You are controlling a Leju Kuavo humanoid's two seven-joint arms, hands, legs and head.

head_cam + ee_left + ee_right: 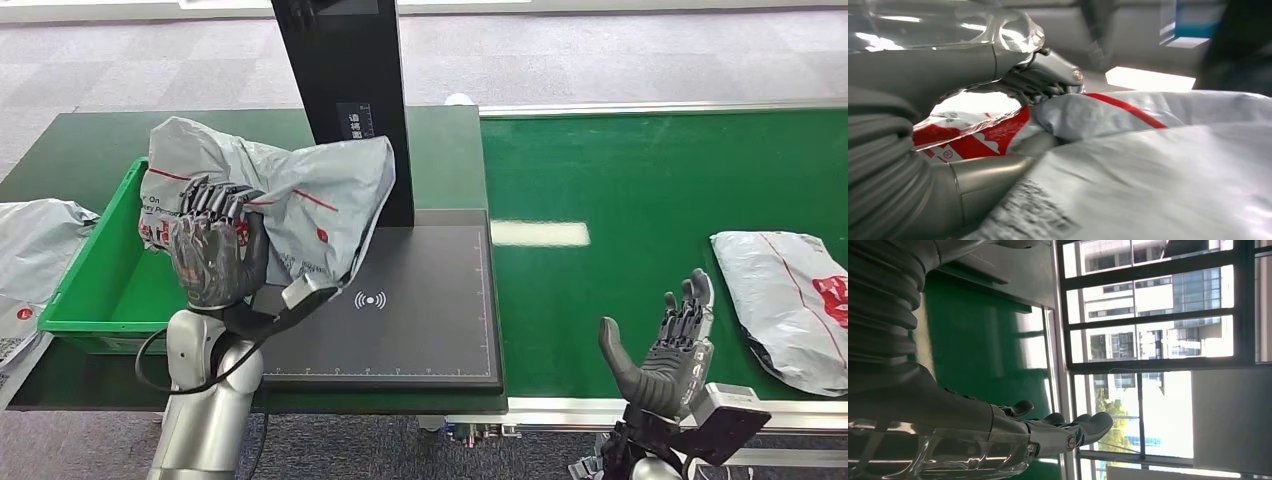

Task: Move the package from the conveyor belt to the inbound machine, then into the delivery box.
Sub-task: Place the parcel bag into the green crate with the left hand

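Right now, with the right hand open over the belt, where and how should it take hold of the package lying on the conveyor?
Probably the near left edge of the package, approached from above and from the left by the right hand. It lies flat and limp on the conveyor belt, so fingers closing on that loose edge seem likeliest to hold.

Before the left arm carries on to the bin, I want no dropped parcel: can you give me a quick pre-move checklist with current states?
1. Left hand grips the grey package: ok.
2. Package lifted off the scanner pad: ok.
3. Green bin has room inside: ok.
4. Scan registered: cannot tell.
5. Right hand open, clear of the second package on the belt: ok.
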